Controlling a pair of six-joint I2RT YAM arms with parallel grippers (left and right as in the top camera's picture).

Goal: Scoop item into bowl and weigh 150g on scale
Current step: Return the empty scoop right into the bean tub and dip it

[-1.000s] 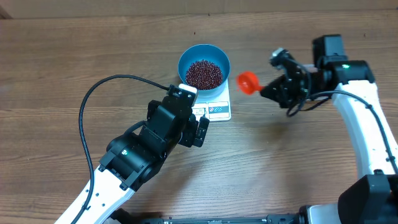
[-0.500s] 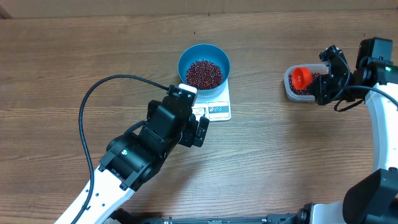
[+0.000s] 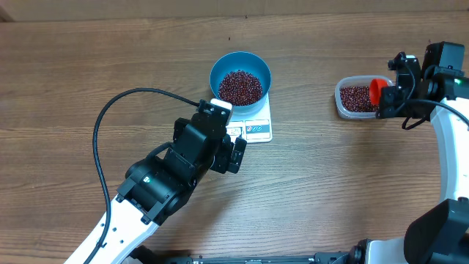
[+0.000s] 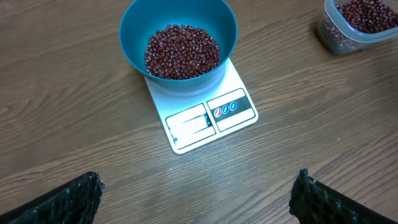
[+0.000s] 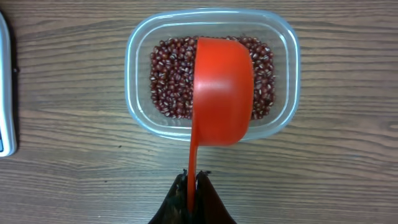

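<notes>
One blue bowl [image 3: 215, 70] of beans [image 3: 240, 86] sits on the scale [image 3: 258, 129], seen overhead, with the left gripper [image 3: 236, 152] just beside the scale's display edge. Left wrist view: that gripper's fingers [image 4: 68, 199] spread wide. Right wrist view: well apart from the scale, the right gripper [image 5: 193, 190] pinches the red scoop [image 5: 222, 87] by its handle above a clear tub [image 5: 134, 81] of beans.

The whole table [image 3: 73, 73] is viewed from straight above and far off by the overhead camera, with both arms taken in. From the left wrist, the scene is viewed forward and downward at middling range. There the scale [image 4: 211, 115] and bowl [image 4: 130, 37] are seen ahead of the left pincer [image 4: 196, 196], with the tub [image 4: 329, 37] ahead to its right. From the right wrist, the tub is viewed closely from above, just ahead of the right pincer [image 5: 193, 196], beneath the red scoop [image 5: 222, 87]. The tub is shared by all three views.
</notes>
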